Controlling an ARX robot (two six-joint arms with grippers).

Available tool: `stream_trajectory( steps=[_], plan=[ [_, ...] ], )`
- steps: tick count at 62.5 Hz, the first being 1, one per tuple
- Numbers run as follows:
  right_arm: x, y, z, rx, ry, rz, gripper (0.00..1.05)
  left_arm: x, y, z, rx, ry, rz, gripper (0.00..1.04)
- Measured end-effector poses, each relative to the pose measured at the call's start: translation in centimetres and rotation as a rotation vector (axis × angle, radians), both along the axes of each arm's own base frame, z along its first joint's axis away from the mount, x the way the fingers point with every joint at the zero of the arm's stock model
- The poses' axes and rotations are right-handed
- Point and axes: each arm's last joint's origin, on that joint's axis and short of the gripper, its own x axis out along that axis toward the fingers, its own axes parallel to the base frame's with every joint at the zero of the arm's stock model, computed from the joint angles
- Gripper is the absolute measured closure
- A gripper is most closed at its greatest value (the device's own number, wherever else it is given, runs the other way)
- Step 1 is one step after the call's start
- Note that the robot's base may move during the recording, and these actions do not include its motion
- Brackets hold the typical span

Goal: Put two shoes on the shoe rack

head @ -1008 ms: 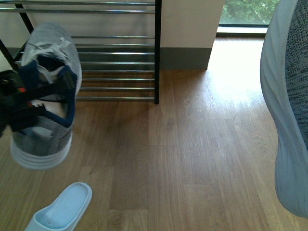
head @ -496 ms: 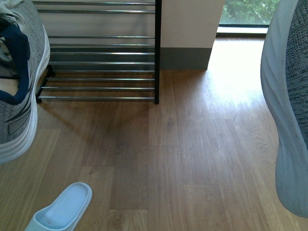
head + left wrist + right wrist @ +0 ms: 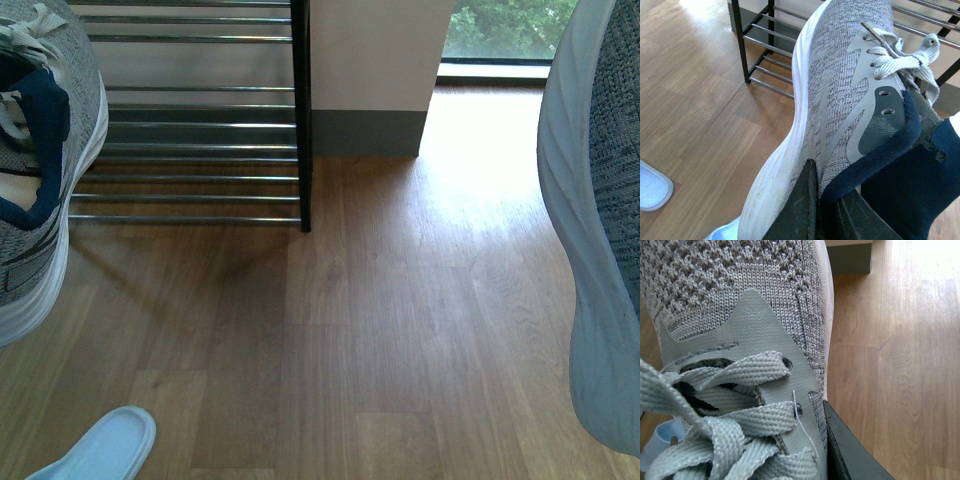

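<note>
Two grey knit sneakers hang in the air. One sneaker (image 3: pixel 45 180) is at the far left of the front view, in front of the shoe rack (image 3: pixel 200 130); my left gripper (image 3: pixel 815 210) is shut on its navy collar and side wall (image 3: pixel 840 100). The other sneaker (image 3: pixel 600 220) fills the right edge, sole toward the camera; my right gripper's finger (image 3: pixel 845 450) presses its laced upper (image 3: pixel 740 340), shut on it. The rack's black post (image 3: pixel 300 115) and chrome bars stand at the back left. Neither gripper shows in the front view.
A pale blue foam slide (image 3: pixel 100 450) lies on the wooden floor at the front left, also in the left wrist view (image 3: pixel 652 185). A white wall corner with grey skirting (image 3: pixel 365 130) stands right of the rack, a window (image 3: pixel 500 30) beyond it.
The left sneaker has swung up and to the left edge of the front view. The view has shifted, so the rack and the slide sit further left and lower. The right sneaker has barely moved.
</note>
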Motion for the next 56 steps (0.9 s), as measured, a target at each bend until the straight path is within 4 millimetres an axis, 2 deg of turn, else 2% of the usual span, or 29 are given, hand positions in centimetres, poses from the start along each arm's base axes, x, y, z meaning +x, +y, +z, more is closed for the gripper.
stream_trajectory(
  steps=[56],
  plan=[
    [-0.01, -0.04, -0.03, -0.003, 0.001, -0.008, 1.03, -0.04, -0.10, 0.00, 0.005, 0.002, -0.010, 1.03]
  ],
)
